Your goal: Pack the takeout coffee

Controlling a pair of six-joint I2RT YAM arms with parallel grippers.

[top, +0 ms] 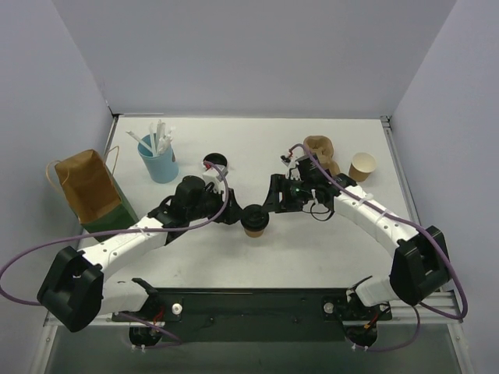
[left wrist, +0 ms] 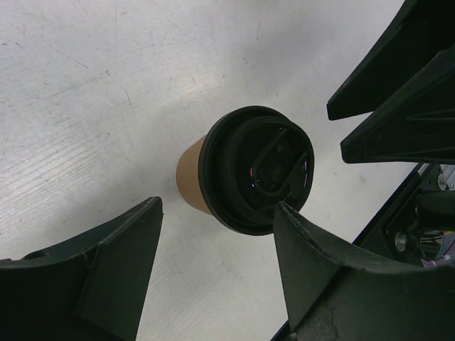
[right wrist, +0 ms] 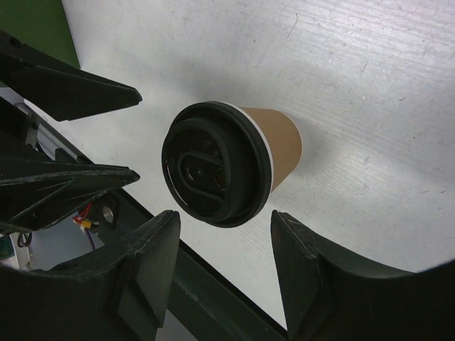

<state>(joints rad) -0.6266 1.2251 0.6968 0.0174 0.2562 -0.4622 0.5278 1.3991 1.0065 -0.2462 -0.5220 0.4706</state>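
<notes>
The takeout coffee (top: 255,220), a tan paper cup with a black lid, stands upright on the white table between my two grippers. My left gripper (top: 233,212) is open just left of it. My right gripper (top: 274,202) is open just right of it. In the left wrist view the lid (left wrist: 256,167) lies beyond my open left gripper (left wrist: 217,213), and one fingertip (left wrist: 288,217) overlaps its rim. In the right wrist view the lidded cup (right wrist: 277,145) lies beyond my open right gripper (right wrist: 224,217). Neither gripper holds it.
A blue cup of white straws (top: 158,160) and a loose black lid (top: 215,161) stand at the back left. A brown paper bag (top: 87,187) stands at the far left. A brown pulp carrier (top: 320,148) and an open tan cup (top: 362,166) sit at the back right.
</notes>
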